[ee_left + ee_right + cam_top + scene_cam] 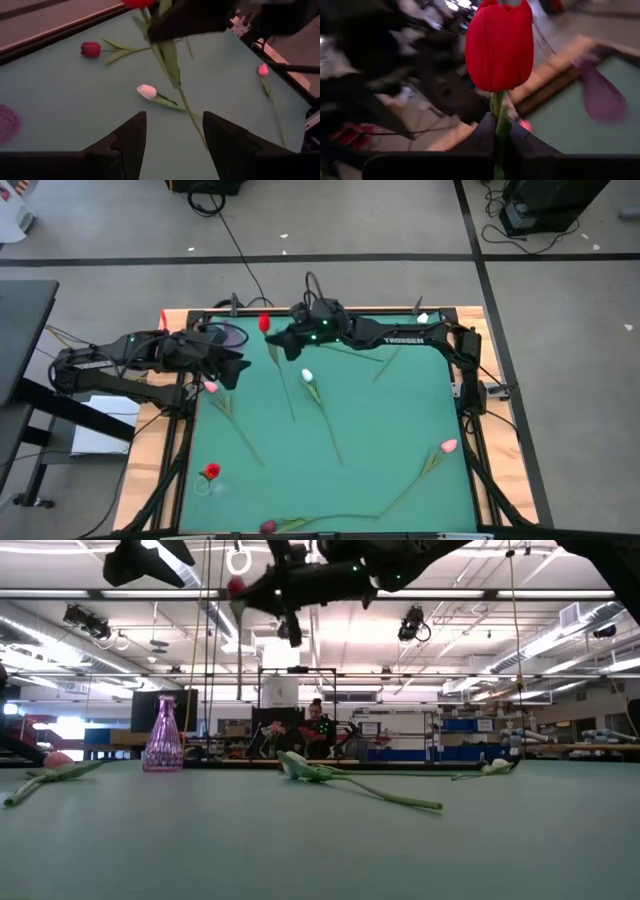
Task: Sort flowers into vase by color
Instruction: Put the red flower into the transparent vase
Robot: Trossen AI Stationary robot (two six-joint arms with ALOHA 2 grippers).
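My right gripper (pixel 280 346) is raised over the far middle of the table, shut on a red tulip (pixel 500 45) whose head stands above the fingers. A purple glass vase (pixel 164 735) stands at the far left of the green mat. My left gripper (pixel 172 132) hovers open beside the vase, over a pink tulip (pixel 211 387), touching nothing. Lying flat on the mat are a white tulip (pixel 307 376), another pink one (pixel 448 446), a red one (pixel 211 472), a dark red one (pixel 268 527) and a white one (pixel 423 318). My right gripper pinches the red tulip's stem just below the head (pixel 499 125) between its two fingers. The flower is lifted clear, head (pixel 236 587) uppermost. Its long stem and leaves (pixel 170 60) hang slanting down below the fingers.
The mat sits in a wooden frame (pixel 180 315) with dark rails along its sides. Open mat lies in the middle and toward the right. Beyond the far edge in the low view is a workshop with a person (pixel 320 730) sitting at a bench.
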